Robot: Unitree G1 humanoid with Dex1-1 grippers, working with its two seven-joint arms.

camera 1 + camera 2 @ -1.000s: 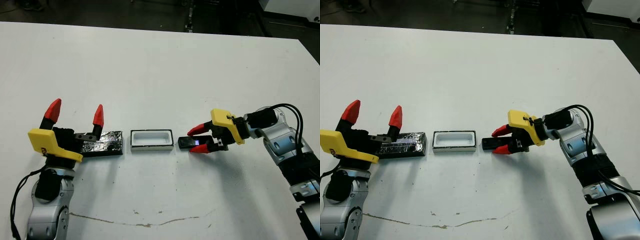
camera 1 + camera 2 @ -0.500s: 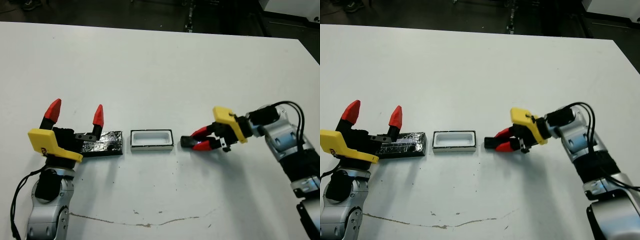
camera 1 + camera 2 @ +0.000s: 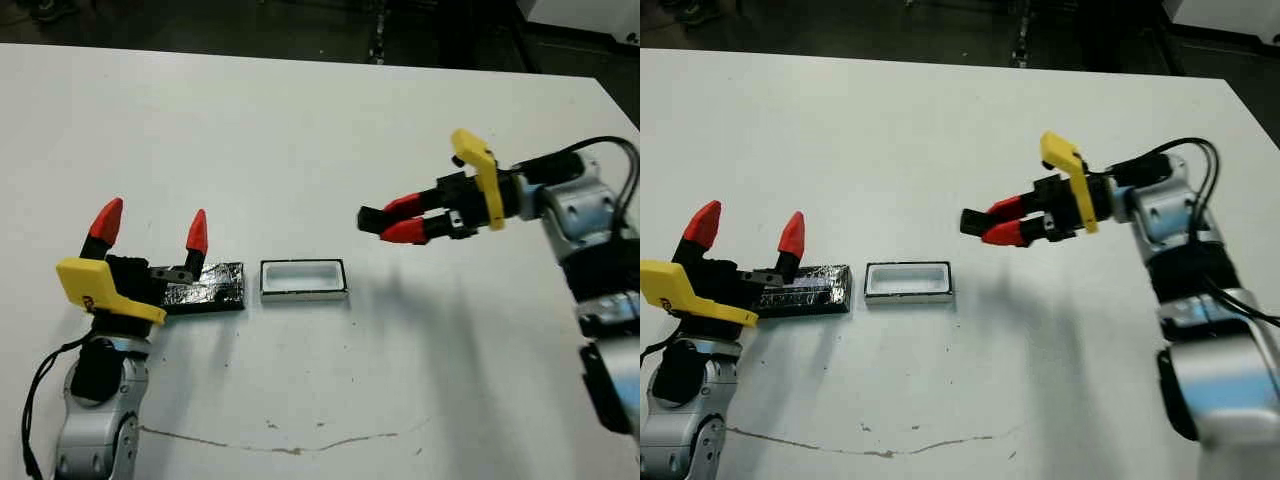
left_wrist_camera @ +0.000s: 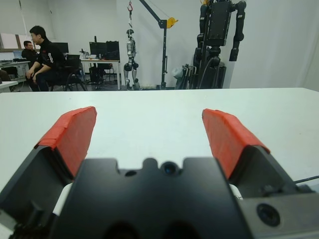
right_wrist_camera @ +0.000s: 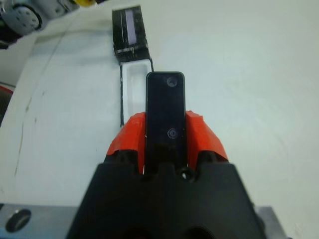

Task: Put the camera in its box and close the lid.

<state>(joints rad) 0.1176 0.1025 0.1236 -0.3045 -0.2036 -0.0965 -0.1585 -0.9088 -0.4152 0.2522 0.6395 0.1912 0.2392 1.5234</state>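
My right gripper (image 3: 385, 222) is shut on the camera (image 3: 368, 217), a glossy black bar held in the air, level, to the right of and above the box (image 3: 303, 294). In the right wrist view the camera (image 5: 165, 109) sticks out between the red fingers (image 5: 128, 134), with the white-lined box (image 5: 123, 94) and the lid (image 5: 128, 30) in line beyond it. The box lies open on the table with nothing in it. The crinkly black lid (image 3: 208, 284) lies flat just left of the box. My left gripper (image 3: 153, 218) stands open at the lid's left end, holding nothing.
A faint brown line (image 3: 290, 448) runs across the table near its front edge. The table's far edge (image 3: 300, 58) meets dark floor. In the left wrist view a person (image 4: 42, 55) sits at desks beyond the table, near tall robot stands (image 4: 219, 40).
My right gripper has lifted the camera off the table beside the box and carried it up and back. The left arm, box and lid have not moved.
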